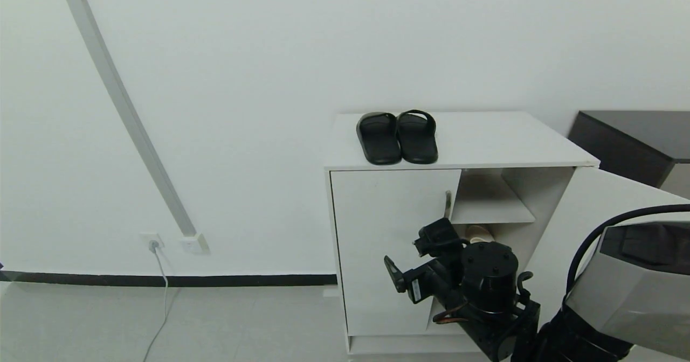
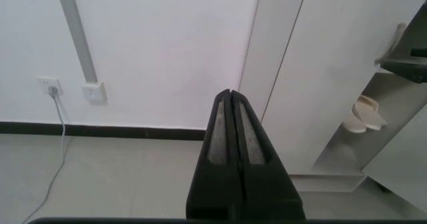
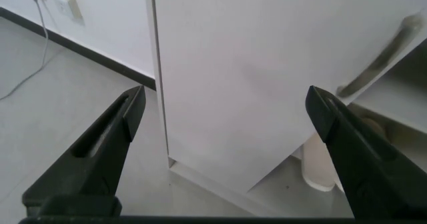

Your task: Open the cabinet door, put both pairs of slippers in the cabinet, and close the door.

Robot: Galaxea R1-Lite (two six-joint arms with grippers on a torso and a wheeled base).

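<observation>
While the black slippers (image 1: 397, 137) sit side by side on the cabinet (image 1: 485, 136) top, pale pair (image 2: 363, 114) already inside, take them by the straps: prob. light, rubbery, bendy. Yr right gripper (image 3: 225, 96) gapes; left gripper (image 2: 231, 97) closed, empty.

Slippers (image 1: 397, 137) atop cabinet (image 1: 485, 136), perhaps others (image 2: 365, 114) inside

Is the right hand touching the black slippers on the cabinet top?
Apart. In the head view the right hand hangs open before the closed door, with the black slippers up on the cabinet top, a clear gap between.
</observation>
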